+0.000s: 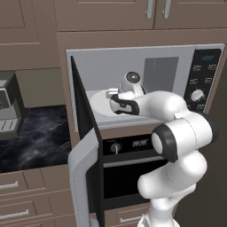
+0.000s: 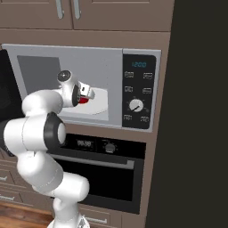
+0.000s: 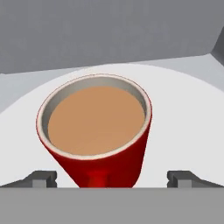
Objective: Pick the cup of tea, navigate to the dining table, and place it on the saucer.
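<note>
So the pincer [image 3: 112, 179] is reaching into the open microwave [image 2: 89, 84], jaws spread wide apart, one dark fingertip [image 3: 41, 178] on each side of the cup of tea [image 3: 97, 131] and neither touching it as far as I can see. Nothing is gripped. In the hand view the cup sits right between the tips, red wall, pale rim, light brown tea filling it almost to the top, with the handle facing the camera at the bottom of the mug.

The cup stands upright on the white turntable plate [image 3: 183, 127], roughly mid-plate, with the grey back wall of the microwave cavity behind it. From the right base view you just catch a bit of red [image 2: 83, 100] past the wrist, over the plate [image 2: 100, 104].

The microwave door [image 1: 86, 146] is swung out wide to the left. Its control panel [image 2: 139, 91] with the dial is on the right side. Below it there's a built-in oven [image 2: 102, 173] with a dark glass front. Off to the left is a dark marble bench [image 1: 31, 137] with a coffee machine [image 1: 9, 106] near its back edge, drawers underneath, and brown cabinets up top.
</note>
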You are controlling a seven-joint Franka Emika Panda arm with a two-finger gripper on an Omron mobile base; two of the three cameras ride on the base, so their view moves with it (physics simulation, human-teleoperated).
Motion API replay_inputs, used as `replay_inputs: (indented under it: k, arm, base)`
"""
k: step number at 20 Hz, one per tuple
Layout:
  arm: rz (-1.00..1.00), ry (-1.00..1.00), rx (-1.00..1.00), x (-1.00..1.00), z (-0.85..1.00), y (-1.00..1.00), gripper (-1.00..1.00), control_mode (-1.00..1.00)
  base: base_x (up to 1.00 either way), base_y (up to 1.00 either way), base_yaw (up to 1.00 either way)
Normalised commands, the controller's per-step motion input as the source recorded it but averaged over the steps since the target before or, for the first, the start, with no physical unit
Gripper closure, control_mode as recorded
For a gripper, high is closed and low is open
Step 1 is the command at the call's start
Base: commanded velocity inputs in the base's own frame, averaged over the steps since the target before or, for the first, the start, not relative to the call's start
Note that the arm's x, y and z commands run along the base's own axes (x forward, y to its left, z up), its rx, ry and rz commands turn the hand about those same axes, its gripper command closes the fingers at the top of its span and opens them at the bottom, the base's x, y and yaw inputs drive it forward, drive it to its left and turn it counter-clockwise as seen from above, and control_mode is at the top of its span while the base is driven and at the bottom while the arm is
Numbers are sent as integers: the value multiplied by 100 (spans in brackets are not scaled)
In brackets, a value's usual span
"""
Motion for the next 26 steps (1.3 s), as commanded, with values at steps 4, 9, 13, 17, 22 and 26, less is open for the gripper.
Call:
replay_inputs:
  k: [4,9,13,17,22,26]
  arm:
    - [0,0,0,2,-9,4,-100,-100]
    - [0,0,0,5,-9,1,-100,-100]
    - [0,0,0,8,-4,0,100,-100]
    - [0,0,0,0,0,3,100,-100]
    - [0,0,0,-1,0,0,100,-100]
    - [0,0,0,-7,-3,1,100,-100]
  base:
    - [0,0,0]
    - [0,0,0]
    - [0,0,0]
    - [0,0,0]
    - [0,0,0]
    - [0,0,0]
